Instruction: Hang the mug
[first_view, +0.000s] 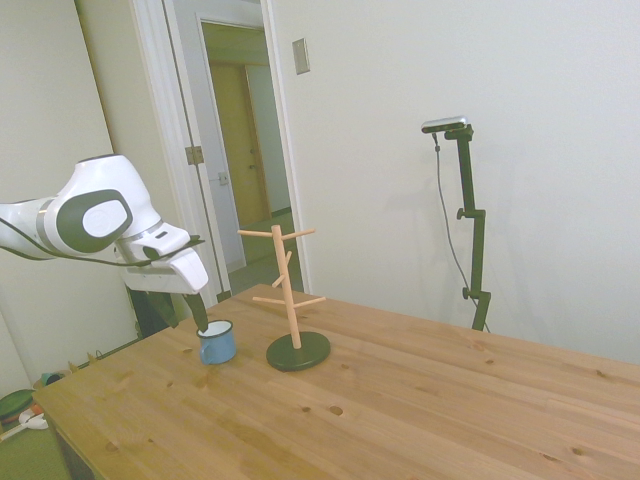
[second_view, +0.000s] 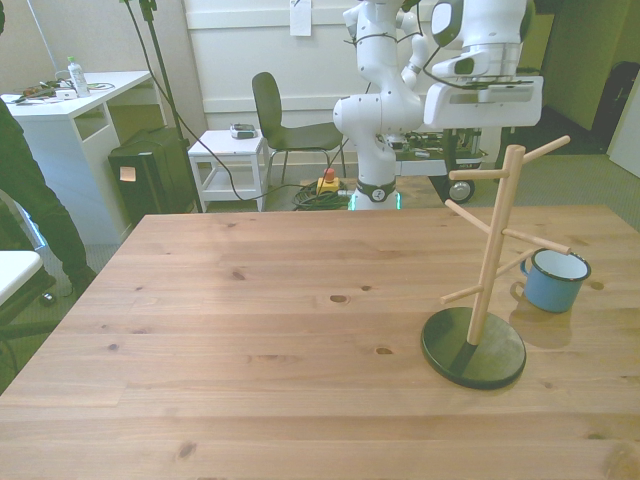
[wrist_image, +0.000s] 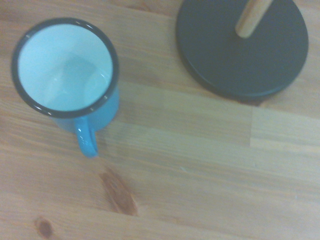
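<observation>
1. I see the mug (second_view: 555, 281) standing upright on the surface (second_view: 280, 330), its long axis vertical and its open mouth facing straight up. In the wrist view the mug (wrist_image: 67, 75) shows its white inside and dark rim from above.
2. Its loop handle (second_view: 519, 290) points toward the front view's left, past the peg stand. In the side view the mug (first_view: 216, 343) sits just left of the stand's base, near the surface's left end.
3. The mug is beside the wooden peg stand (second_view: 488, 262), close to its dark round base (second_view: 472, 347) but not touching it. No peg carries it, so it is not yet hung.
4. The stand is upright, much taller than the mug, with pegs angling up and out on several sides.
5. The hand (first_view: 198, 312) hangs just above the mug in the side view, dark fingers pointing down toward the rim. I cannot tell whether the fingers are spread or pressed together; in the front view they are hard to make out against the dark background.
6. A person (second_view: 30, 205) stands at the front view's left edge, well apart from the mug and stand.
</observation>
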